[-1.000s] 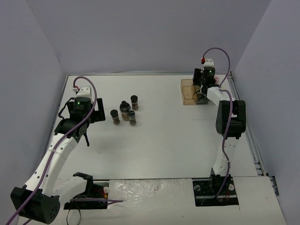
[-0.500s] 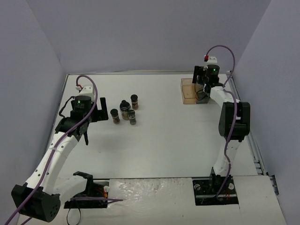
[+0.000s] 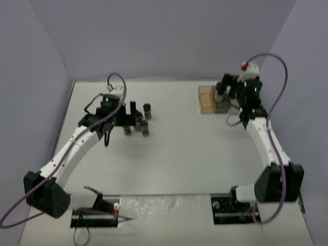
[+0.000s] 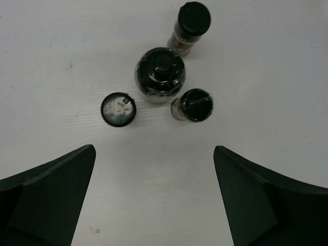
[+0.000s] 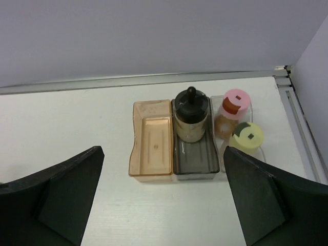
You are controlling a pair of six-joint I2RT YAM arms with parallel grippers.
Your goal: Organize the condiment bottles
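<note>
Four black-capped condiment bottles stand in a cluster on the white table: a far one (image 4: 195,18), a wide one (image 4: 160,74), a small one (image 4: 196,105) and one with a whitish lid top (image 4: 119,109). My left gripper (image 4: 154,200) hovers open just short of them, over the cluster (image 3: 138,122) in the top view, with nothing between its fingers. In the tray (image 5: 152,141), a black-capped bottle (image 5: 191,115) stands in the grey compartment. The pink-capped (image 5: 236,102) and yellow-capped (image 5: 246,137) bottles stand in the clear one. My right gripper (image 5: 163,200) is open, back from the tray.
The tray (image 3: 206,100) sits at the table's far right, near the back wall and the right-hand rail (image 5: 302,133). Its amber compartment holds nothing. Both arm bases sit at the near edge.
</note>
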